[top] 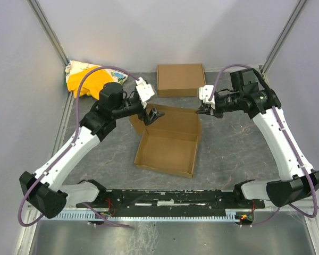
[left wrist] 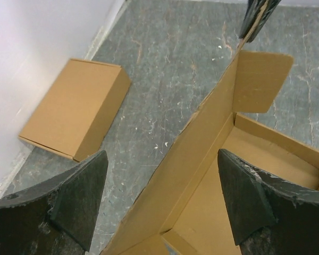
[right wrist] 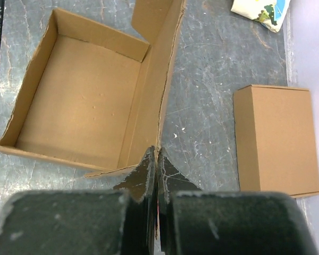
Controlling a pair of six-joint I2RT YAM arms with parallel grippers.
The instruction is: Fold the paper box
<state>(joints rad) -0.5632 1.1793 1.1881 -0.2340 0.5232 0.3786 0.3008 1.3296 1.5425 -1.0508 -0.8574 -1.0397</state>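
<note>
Pale walls (top: 149,32) braced by slanting metal posts (top: 50,32) close in the scene on three sides. They meet a grey, mottled table (top: 228,154) scuffed with whitish marks. A black rail (top: 170,199) runs along the lower edge of the top view and carries both arm bases.

The paper box (top: 167,149) sits at the centre of the table as a shallow open tray. Its back panel stands up along the upper side, with a side flap folded inward. A closed brown carton (top: 181,79) lies flat above it near the back wall, well apart from it. A yellow cloth bundle (top: 87,79) fills the upper left corner.

The left claw (top: 153,115) is spread wide, with one finger on either side of the raised panel's left end. The right claw (top: 206,109) is pressed together, pinching the panel's right end.
</note>
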